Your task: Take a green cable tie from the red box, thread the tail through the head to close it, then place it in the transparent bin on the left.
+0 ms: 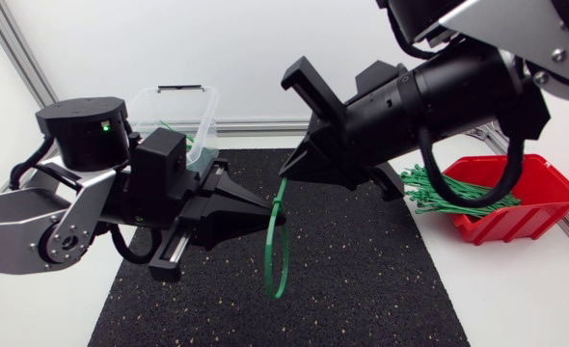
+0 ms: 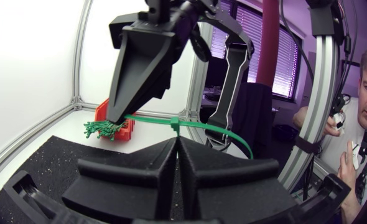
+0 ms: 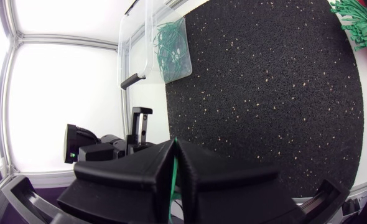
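A green cable tie, closed into a loop, hangs over the black mat from my right gripper, which is shut on its upper end. In the right wrist view the green strip runs between the closed fingers of that gripper. My left gripper is shut, its tip holding the tie at its head. From the left wrist, the tie crosses at the tip of my left gripper, pinched by my right gripper. The red box holds several green ties.
The transparent bin stands at the back left behind my left arm, with closed green ties inside it. The black mat covers the middle of the table. My right arm spans the space between the mat and the red box.
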Robot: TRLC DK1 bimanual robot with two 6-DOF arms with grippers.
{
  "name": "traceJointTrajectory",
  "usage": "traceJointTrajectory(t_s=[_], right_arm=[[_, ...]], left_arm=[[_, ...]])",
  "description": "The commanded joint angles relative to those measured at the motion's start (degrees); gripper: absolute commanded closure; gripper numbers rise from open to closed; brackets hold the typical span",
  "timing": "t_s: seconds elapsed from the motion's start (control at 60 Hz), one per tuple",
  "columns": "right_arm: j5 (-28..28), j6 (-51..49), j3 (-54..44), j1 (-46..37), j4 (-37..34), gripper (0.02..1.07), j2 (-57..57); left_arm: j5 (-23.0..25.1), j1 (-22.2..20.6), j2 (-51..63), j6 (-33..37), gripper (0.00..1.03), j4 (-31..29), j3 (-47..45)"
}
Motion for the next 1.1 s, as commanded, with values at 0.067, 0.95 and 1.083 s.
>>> traceJointTrajectory(t_s=[0.067, 0.95, 1.083], right_arm=[[3.99, -1.42, -1.54, 4.51, -0.60, 0.60, -0.95], [40.64, -24.10, -3.29, -0.50, 8.28, 0.55, 0.10], [43.71, -27.61, -5.23, -1.12, 9.59, 0.55, -0.34]], left_arm=[[0.38, 1.87, 3.27, 1.33, 0.98, -2.57, 4.41], [-24.41, 13.38, -0.25, 22.87, 0.98, -48.54, 26.04], [-34.34, 16.81, 1.51, 23.66, 0.98, -53.02, 33.33]])
